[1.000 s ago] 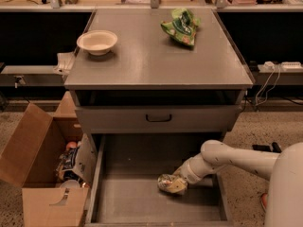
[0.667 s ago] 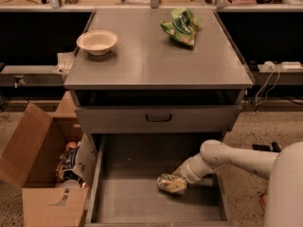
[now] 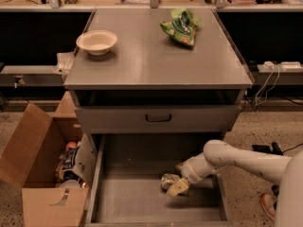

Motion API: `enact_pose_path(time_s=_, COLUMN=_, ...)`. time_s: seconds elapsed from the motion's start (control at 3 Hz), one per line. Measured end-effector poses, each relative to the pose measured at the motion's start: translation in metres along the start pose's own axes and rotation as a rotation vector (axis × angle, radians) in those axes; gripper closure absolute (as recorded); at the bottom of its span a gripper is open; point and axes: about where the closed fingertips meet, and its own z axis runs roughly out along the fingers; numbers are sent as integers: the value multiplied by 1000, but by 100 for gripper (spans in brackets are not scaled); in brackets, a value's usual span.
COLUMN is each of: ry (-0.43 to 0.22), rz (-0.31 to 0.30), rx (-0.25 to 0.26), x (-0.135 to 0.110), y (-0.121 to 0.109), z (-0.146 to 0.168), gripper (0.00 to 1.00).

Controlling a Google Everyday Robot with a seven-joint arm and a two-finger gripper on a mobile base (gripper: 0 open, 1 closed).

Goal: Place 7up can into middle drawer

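The 7up can [image 3: 167,180] lies on its side, low on the grey floor of the open middle drawer [image 3: 137,203], right of the floor's middle. My gripper [image 3: 176,186] reaches into the drawer from the right on my white arm [image 3: 236,159] and is open at the can's right end. One pale finger [image 3: 178,188] shows just below and right of the can. The far side of the can is hidden by the gripper.
Above the open drawer is a shut drawer front with a small black handle [image 3: 158,118]. A cream bowl [image 3: 96,41] and a green snack bag [image 3: 180,26] sit on the cabinet top. An open cardboard box [image 3: 33,169] of items stands left of the drawer. Cables [image 3: 279,66] lie at right.
Almost nothing has moved. The gripper and the can stay at the same spot on the drawer floor.
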Motion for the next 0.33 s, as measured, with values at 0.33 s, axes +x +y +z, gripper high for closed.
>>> enact_pose_path(time_s=0.33, ry=-60, rz=-45, rx=-3, x=-11, y=7, z=-20, gripper=0)
